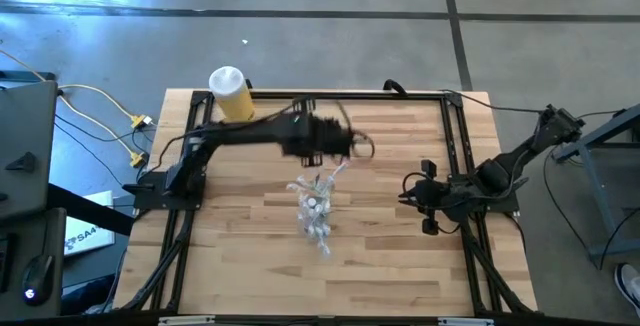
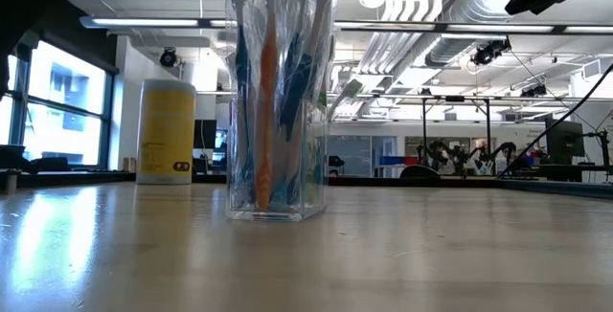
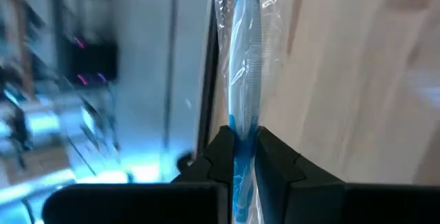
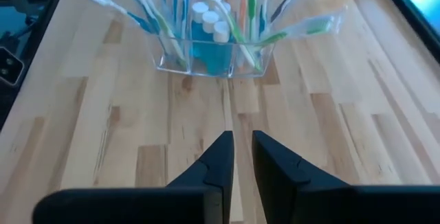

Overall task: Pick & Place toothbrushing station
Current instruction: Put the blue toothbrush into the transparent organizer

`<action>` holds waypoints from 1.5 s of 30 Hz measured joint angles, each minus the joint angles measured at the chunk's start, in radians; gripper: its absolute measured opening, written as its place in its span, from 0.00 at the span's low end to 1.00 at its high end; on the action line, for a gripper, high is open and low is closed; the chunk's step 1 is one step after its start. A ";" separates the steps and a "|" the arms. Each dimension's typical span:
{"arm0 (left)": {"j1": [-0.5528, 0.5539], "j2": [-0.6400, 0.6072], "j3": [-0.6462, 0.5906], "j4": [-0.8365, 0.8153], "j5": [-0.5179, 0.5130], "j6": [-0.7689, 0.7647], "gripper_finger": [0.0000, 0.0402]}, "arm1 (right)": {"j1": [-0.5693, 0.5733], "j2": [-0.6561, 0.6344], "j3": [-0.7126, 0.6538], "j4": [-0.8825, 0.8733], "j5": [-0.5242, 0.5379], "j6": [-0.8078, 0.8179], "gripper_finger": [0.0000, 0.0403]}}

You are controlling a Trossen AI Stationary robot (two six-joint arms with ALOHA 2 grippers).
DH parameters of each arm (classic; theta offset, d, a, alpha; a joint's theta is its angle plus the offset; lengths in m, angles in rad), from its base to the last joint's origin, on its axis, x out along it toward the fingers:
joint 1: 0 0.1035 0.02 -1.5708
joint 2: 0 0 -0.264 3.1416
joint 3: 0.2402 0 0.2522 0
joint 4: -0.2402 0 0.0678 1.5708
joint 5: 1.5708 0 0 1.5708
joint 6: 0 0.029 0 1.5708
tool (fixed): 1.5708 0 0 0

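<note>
left gripper (image 3: 242,145) clenched on a wrapped blue toothbrush (image 3: 245,66), long axis running straight out from the fingers, just behind the clear cup (image 1: 316,209) at mid-table; right gripper (image 4: 237,148) slightly open, empty, well right of the cup.

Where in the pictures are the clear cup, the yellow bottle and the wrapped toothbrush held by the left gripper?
clear cup (image 4: 206,64): right wrist view, on its front wall.
yellow bottle (image 2: 166,132): low view, on the middle of its body.
wrapped toothbrush (image 3: 245,73): left wrist view, on its blue handle above the fingers.
</note>
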 joint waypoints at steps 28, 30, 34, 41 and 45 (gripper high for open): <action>-0.788 -0.082 -0.287 0.010 -0.561 0.553 0.08 | 0.015 0.030 0.000 0.155 0.122 0.024 0.11; -0.838 -0.081 -0.287 0.017 -0.561 0.568 0.08 | 0.007 0.034 0.000 0.156 0.122 0.024 0.11; -0.903 -0.042 -0.288 0.070 -0.536 0.533 0.08 | -0.007 0.034 0.000 0.165 0.121 0.026 0.11; -0.931 0.062 -0.289 0.006 -0.473 0.439 0.08 | -0.019 0.034 0.000 0.245 0.116 0.028 0.11; -0.923 0.074 -0.321 0.008 -0.463 0.419 0.08 | -0.018 0.034 0.000 0.293 0.117 0.028 0.11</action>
